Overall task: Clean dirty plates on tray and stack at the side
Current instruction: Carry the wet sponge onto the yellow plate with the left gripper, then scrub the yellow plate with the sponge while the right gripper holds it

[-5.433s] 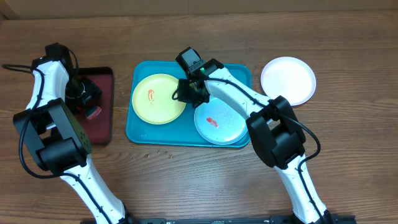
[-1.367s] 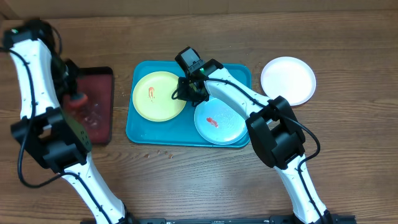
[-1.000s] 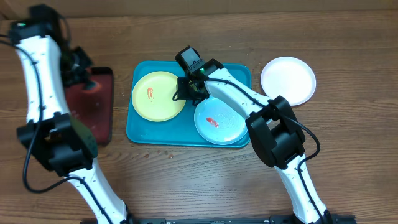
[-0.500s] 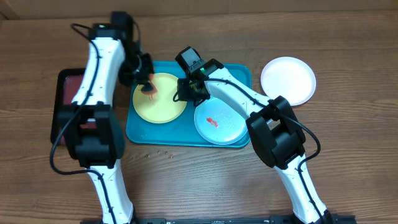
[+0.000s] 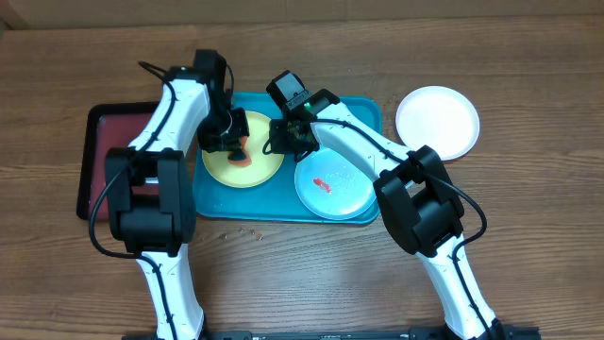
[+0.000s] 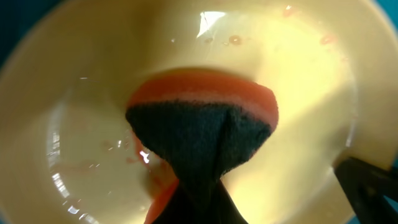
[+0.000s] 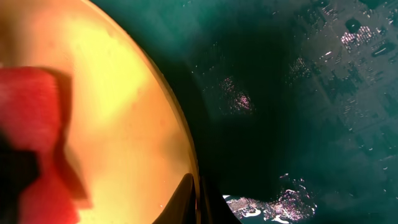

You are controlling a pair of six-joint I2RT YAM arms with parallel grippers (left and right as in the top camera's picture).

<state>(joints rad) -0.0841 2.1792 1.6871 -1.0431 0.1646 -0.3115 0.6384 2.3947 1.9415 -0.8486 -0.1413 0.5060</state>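
On the turquoise tray (image 5: 212, 196) lies the yellow-green plate (image 5: 261, 162), and an orange sponge with a dark scrub face (image 5: 240, 154) is pressed onto it. My left gripper (image 5: 232, 142) is shut on that sponge. The left wrist view shows the sponge (image 6: 202, 127) flat against the wet plate (image 6: 81, 93), pinched by my left gripper (image 6: 198, 208). My right gripper (image 5: 282, 144) is shut on the same plate's right rim (image 7: 186, 155), as my right gripper (image 7: 196, 200) shows up close. A pale mint plate (image 5: 332, 186) with a red smear sits on the tray's right half. The white plate (image 5: 437, 121) rests on the table to the right of the tray.
A dark red tray with a black rim (image 5: 106, 161) lies left of the turquoise tray. Small crumbs (image 5: 243, 232) dot the wooden table in front of the tray. My left arm reaches over the tray's left side, my right arm over its right half.
My left arm has swung from the dark red tray over to the yellow-green plate, carrying the sponge and setting it down on the plate. The right gripper has stayed on the rim.
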